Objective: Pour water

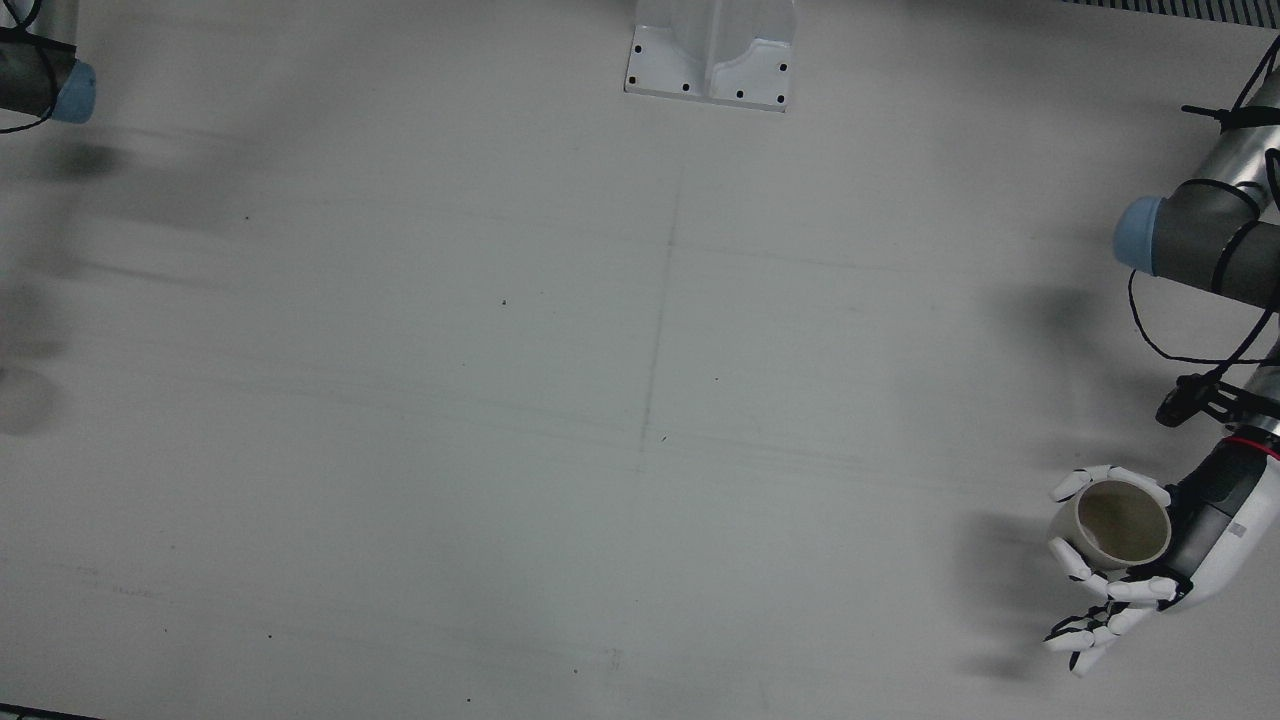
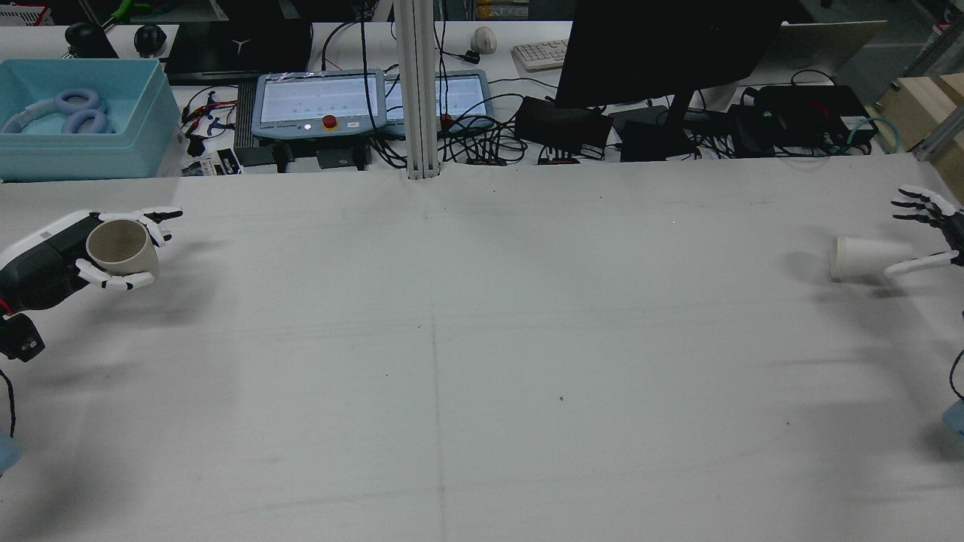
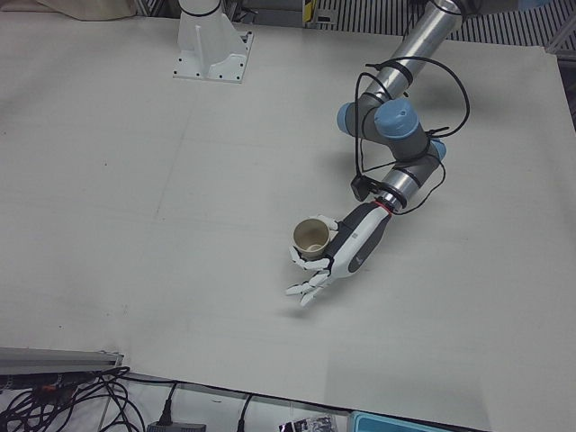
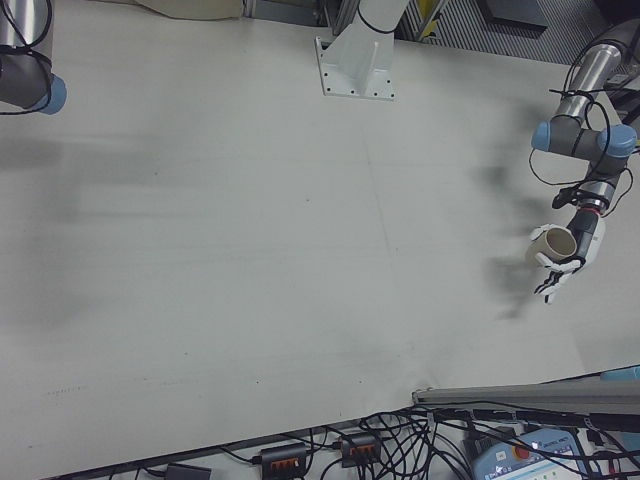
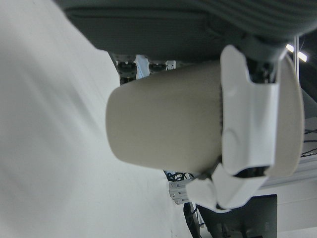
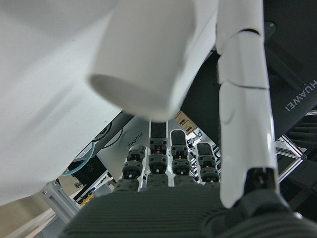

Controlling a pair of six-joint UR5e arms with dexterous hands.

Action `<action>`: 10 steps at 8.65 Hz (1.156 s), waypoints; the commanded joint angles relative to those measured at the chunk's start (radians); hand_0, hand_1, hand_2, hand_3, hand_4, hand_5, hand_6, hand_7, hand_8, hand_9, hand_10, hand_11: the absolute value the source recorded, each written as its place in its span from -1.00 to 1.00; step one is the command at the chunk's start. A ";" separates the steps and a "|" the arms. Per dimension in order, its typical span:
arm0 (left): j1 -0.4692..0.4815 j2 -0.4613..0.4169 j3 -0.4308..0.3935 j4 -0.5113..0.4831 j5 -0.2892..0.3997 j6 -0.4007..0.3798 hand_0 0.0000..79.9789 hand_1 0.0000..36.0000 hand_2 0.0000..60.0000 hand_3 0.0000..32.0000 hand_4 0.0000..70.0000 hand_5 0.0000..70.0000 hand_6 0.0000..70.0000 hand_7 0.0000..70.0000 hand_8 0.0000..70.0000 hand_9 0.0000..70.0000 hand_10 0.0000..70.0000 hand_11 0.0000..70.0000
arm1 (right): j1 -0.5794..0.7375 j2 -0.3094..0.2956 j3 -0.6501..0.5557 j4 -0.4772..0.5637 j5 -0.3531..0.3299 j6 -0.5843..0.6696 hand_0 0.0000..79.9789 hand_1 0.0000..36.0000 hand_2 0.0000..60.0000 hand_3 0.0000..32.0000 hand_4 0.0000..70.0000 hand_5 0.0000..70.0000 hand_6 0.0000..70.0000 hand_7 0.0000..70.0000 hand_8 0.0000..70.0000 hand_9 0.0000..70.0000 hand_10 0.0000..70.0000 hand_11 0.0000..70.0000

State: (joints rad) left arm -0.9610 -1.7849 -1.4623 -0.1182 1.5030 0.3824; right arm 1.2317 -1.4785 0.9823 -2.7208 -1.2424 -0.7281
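My left hand is shut on a beige cup and holds it upright above the table's left side. The same cup shows in the front view, the left-front view, the right-front view and the left hand view, with fingers wrapped round it. My right hand is at the far right edge with its fingers spread. A white cup lies on its side beside that hand's thumb, mouth to the left. The right hand view shows this cup along the thumb, the other fingers straight and apart from it.
A white pedestal base stands at the robot's side of the table. Beyond the far edge are a light blue box, two teach pendants, a monitor and cables. A vertical mast rises at the far middle.
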 commanded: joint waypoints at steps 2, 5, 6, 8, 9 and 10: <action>-0.058 0.074 0.049 -0.098 0.029 -0.027 0.56 0.83 1.00 -1.00 1.00 1.00 -0.61 -0.51 -0.80 -0.85 -0.73 -0.57 | 0.026 -0.043 0.028 0.018 0.000 0.186 0.23 -0.83 -1.00 -0.74 -1.00 -0.83 -1.00 -1.00 -0.84 -1.00 -1.00 -1.00; -0.090 0.081 0.201 -0.240 0.034 -0.027 0.56 0.55 0.68 -1.00 1.00 1.00 -0.58 -0.51 -0.77 -0.84 -0.72 -0.57 | 0.072 -0.152 0.240 0.007 -0.003 0.185 0.20 -0.94 -1.00 0.04 -1.00 -0.88 -1.00 -1.00 -0.84 -1.00 -1.00 -1.00; -0.091 0.111 0.209 -0.265 0.033 -0.027 0.54 0.05 -0.52 -1.00 1.00 1.00 -0.60 -0.53 -0.79 -0.87 -0.75 -0.62 | 0.078 -0.166 0.265 0.006 -0.003 0.184 0.21 -0.87 -1.00 0.02 -1.00 -0.85 -1.00 -1.00 -0.85 -1.00 -1.00 -1.00; -0.091 0.133 0.249 -0.300 0.033 -0.019 0.41 -0.66 -1.00 -1.00 0.63 0.13 -0.74 -0.67 -0.84 -0.97 -0.88 -0.81 | 0.080 -0.171 0.276 0.006 -0.005 0.183 0.23 -0.79 -1.00 -0.11 -1.00 -0.81 -1.00 -1.00 -0.85 -1.00 -1.00 -1.00; -0.091 0.134 0.263 -0.310 0.033 -0.017 0.37 -0.76 -1.00 -1.00 0.47 -0.46 -0.78 -0.73 -0.85 -0.99 -0.91 -0.85 | 0.080 -0.171 0.282 0.006 -0.005 0.183 0.24 -0.75 -1.00 -0.12 -1.00 -0.79 -1.00 -1.00 -0.85 -1.00 -1.00 -1.00; -0.090 0.133 0.267 -0.313 0.033 -0.017 0.36 -0.78 -1.00 -1.00 0.32 -0.78 -0.81 -0.76 -0.87 -0.99 -0.93 -0.89 | 0.081 -0.171 0.292 0.004 -0.005 0.180 0.25 -0.71 -1.00 -0.11 -1.00 -0.79 -1.00 -0.99 -0.86 -1.00 -1.00 -1.00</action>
State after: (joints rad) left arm -1.0517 -1.6555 -1.2196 -0.4122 1.5356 0.3629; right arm 1.3103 -1.6469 1.2557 -2.7150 -1.2466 -0.5445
